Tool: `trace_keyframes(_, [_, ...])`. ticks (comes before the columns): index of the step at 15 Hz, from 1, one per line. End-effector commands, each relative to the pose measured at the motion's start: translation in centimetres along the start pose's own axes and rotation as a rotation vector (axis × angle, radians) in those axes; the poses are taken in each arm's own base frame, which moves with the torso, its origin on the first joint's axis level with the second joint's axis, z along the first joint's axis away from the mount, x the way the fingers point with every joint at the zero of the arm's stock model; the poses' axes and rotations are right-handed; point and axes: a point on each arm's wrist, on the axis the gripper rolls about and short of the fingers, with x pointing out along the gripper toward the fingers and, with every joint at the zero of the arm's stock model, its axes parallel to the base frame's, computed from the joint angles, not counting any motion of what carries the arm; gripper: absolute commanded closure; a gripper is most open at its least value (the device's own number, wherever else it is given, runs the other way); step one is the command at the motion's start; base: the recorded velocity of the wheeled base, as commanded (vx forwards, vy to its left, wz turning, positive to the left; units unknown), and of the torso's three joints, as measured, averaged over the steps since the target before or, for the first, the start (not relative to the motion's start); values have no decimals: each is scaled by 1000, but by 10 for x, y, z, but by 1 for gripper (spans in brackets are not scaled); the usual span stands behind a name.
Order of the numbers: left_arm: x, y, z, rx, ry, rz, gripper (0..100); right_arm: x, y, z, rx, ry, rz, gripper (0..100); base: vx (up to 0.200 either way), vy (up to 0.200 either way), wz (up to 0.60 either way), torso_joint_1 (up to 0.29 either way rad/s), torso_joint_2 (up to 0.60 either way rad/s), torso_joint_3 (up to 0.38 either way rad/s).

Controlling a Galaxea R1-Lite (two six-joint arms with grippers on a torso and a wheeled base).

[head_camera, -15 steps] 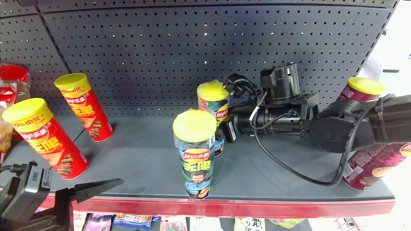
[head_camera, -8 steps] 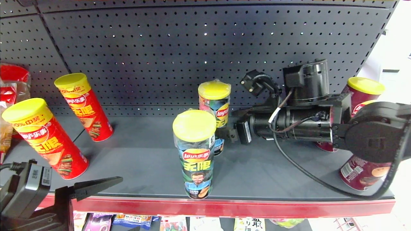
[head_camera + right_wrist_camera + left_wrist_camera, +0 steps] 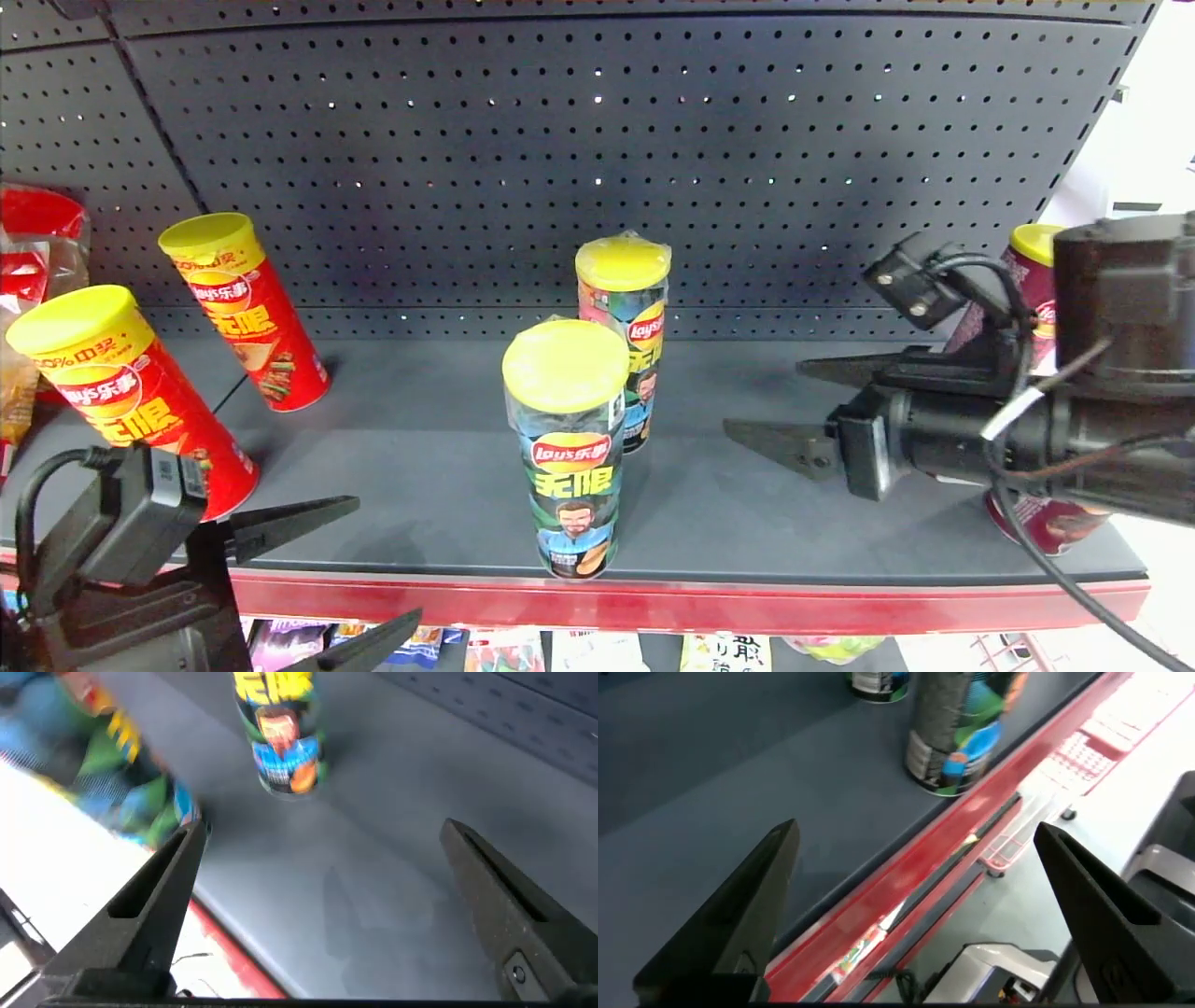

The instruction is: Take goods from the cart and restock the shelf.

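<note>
R claw [image 3: 766, 399] wide open, empty, low over shelf [image 3: 411, 457]. Rear green can [image 3: 624, 313] stands upright near its tips, no contact. Front green can [image 3: 567, 448] sits btwn it & L claw [image 3: 385, 560], also open, at the shelf's front edge.

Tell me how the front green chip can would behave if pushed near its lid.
The front green chip can is tall and narrow, so it would probably tip, not slide. It stands near the shelf's red edge, so it might fall off. Once down, it would likely roll.
</note>
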Motion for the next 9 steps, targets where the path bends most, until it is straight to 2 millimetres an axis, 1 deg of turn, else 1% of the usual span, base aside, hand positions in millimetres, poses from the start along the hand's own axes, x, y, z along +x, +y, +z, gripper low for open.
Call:
trace_keyframes(1, [18, 9, -1, -16, 64, 21, 0, -76, 4, -12, -3, -142, -29, 0, 0, 0, 0, 0, 0, 0])
trace_keyframes(2, [23, 11, 0, -17, 73, 29, 0, -87, 5, -16, -3, -163, -40, 0, 0, 0, 0, 0, 0, 0])
trace_keyframes(3, [36, 18, 2, -22, 103, 72, 0, -116, 6, -25, -1, -230, -96, 0, 0, 0, 0, 0, 0, 0])
trace_keyframes(4, [36, 18, 2, -22, 103, 72, 0, -116, 6, -25, -1, -230, -96, 0, 0, 0, 0, 0, 0, 0])
trace_keyframes(5, [52, 23, 7, -18, 121, 89, 0, -148, 6, -37, 12, -317, -176, 0, 0, 0, 0, 0, 0, 0])
trace_keyframes(7, [67, 30, 8, -9, 147, 99, 0, -172, 4, -50, 31, -338, -253, 0, 0, 0, 0, 0, 0, 0])
trace_keyframes(8, [74, 29, 7, 7, 161, 82, 0, -183, 4, -59, 55, -327, -294, 0, 0, 0, 0, 0, 0, 0])
trace_keyframes(9, [80, 27, 8, 12, 164, 66, 0, -189, 4, -64, 77, -320, -312, 0, 0, 0, 0, 0, 0, 0])
